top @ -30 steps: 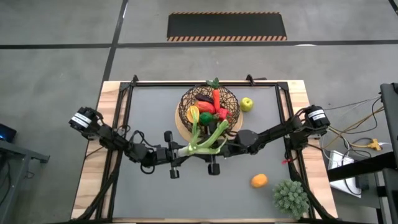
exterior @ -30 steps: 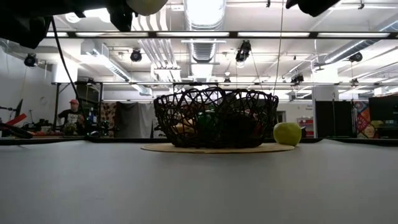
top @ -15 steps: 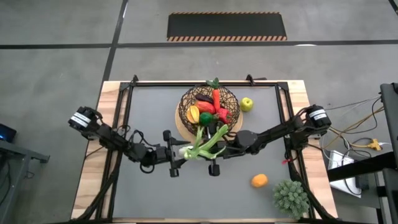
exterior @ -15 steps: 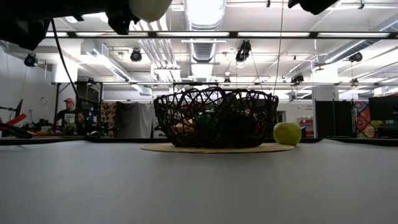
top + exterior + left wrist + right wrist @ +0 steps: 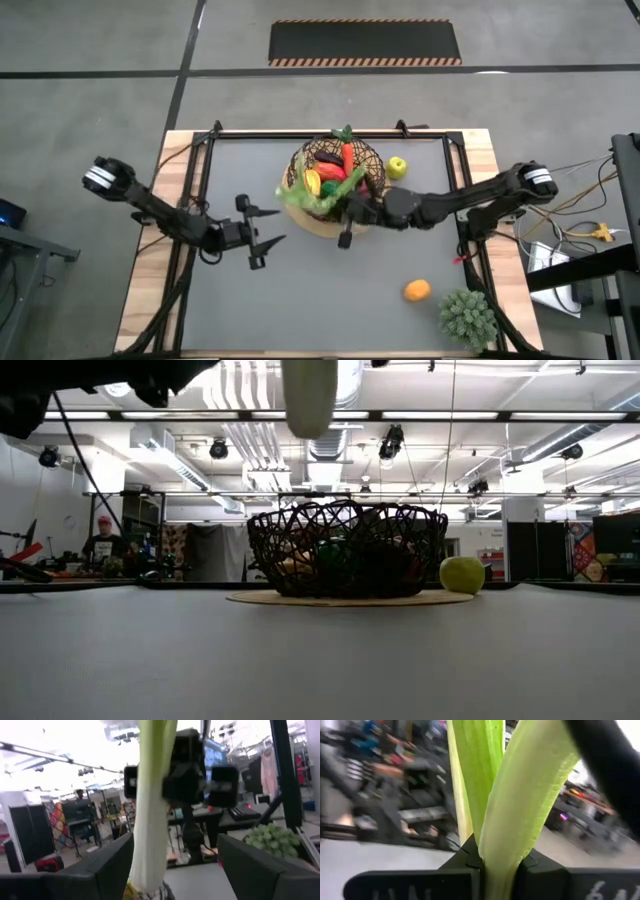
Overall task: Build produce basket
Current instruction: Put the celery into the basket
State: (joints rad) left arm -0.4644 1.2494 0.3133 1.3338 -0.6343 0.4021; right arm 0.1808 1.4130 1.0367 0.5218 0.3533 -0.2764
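The dark woven basket (image 5: 335,172) stands on its pale disc at the table's far middle and also shows in the low view (image 5: 345,550). It holds red, yellow and green produce. My right gripper (image 5: 348,206) is shut on the long white-green leek (image 5: 312,194) above the basket's near rim. The leek's white end (image 5: 308,395) hangs downward. My left gripper (image 5: 265,228) is open and empty to the left of the basket, and the leek (image 5: 150,805) stands in front of it. A green apple (image 5: 397,167) lies beside the basket and an orange (image 5: 417,290) lies near right. My right gripper pinches the leek's green leafy part (image 5: 500,845) between its two fingers. The fingers come level from the table's right and lie across the leek. The leek is lifted clear above the basket, and its green leaves stick out past the basket's left rim.
A spiky green plant (image 5: 467,318) stands at the near right corner. A black frame (image 5: 330,135) runs round the grey mat. The apple (image 5: 462,574) rests on the mat right of the basket. People and equipment show in the room behind.
My left gripper has let go of the leek's white end and drawn back toward the table's left edge, now open. My right gripper has carried the leek toward the far edge, over the basket. The leek has turned, and its white end has swung downward.
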